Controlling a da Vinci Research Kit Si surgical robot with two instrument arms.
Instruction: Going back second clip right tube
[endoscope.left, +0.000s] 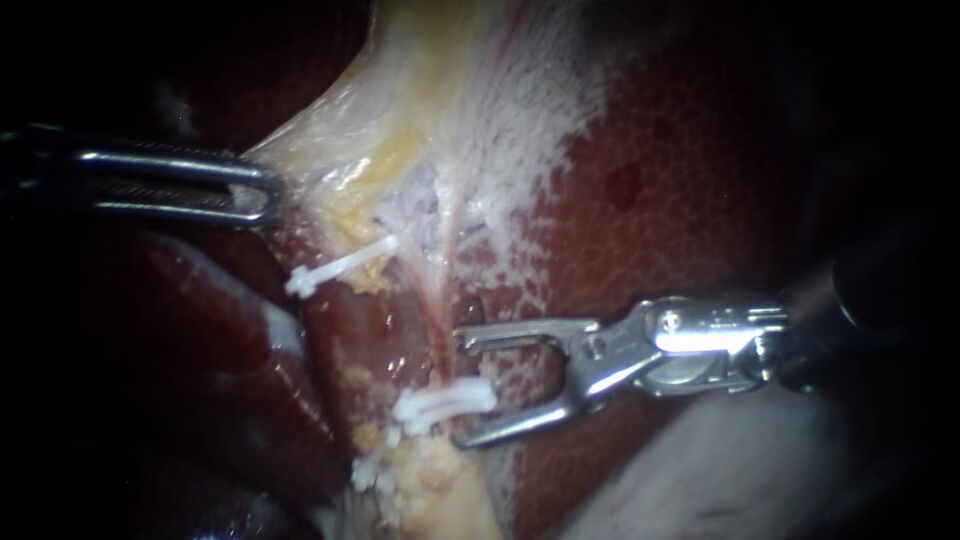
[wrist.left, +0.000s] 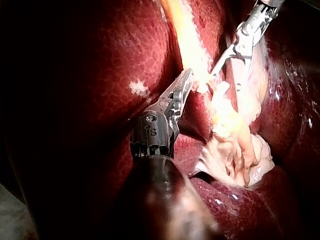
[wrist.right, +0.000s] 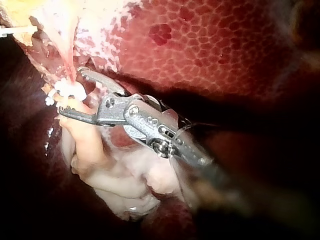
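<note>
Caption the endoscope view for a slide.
Right instrument open at the white clip on the tube; left instrument grips pale tissue.

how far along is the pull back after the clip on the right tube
Done: a white clip sits across the right tube. In hand: the right instrument stands open and is not gripping the clip, though the clip's end lies inside its opening. Left: backing the instrument clear of the clip and tube.
</note>
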